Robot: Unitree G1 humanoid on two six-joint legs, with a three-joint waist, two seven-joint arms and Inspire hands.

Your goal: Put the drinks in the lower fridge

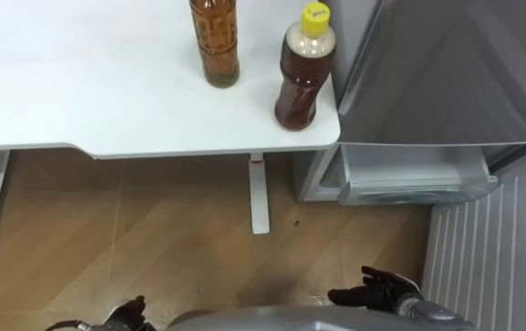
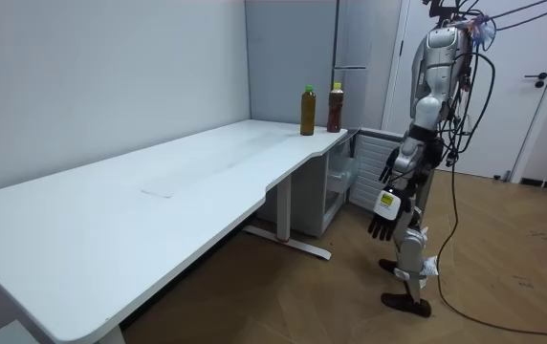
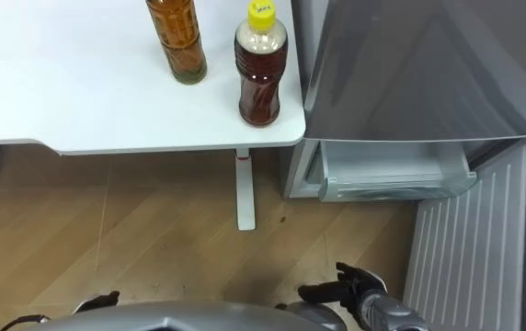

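Left robot hand (image 1: 130, 315) and right robot hand (image 1: 378, 292) hang low, relaxed.

Silver-grey torso; black left hand (image 1: 127, 315), right hand (image 1: 378, 294); possibly white tag.

the desk top (image 1: 107, 101) is smooth white laminate with a soft matt sheen. the yellow-capped bottle (image 1: 304, 83) and the amber bottle (image 1: 215, 41) beside it look like clear plastic, glossy. the fridge door (image 1: 447, 74) is grey and satin, metal-like; its drawer (image 1: 410, 179) is translucent plastic. the floor (image 1: 153, 248) is wood-grain planking, faintly shiny.
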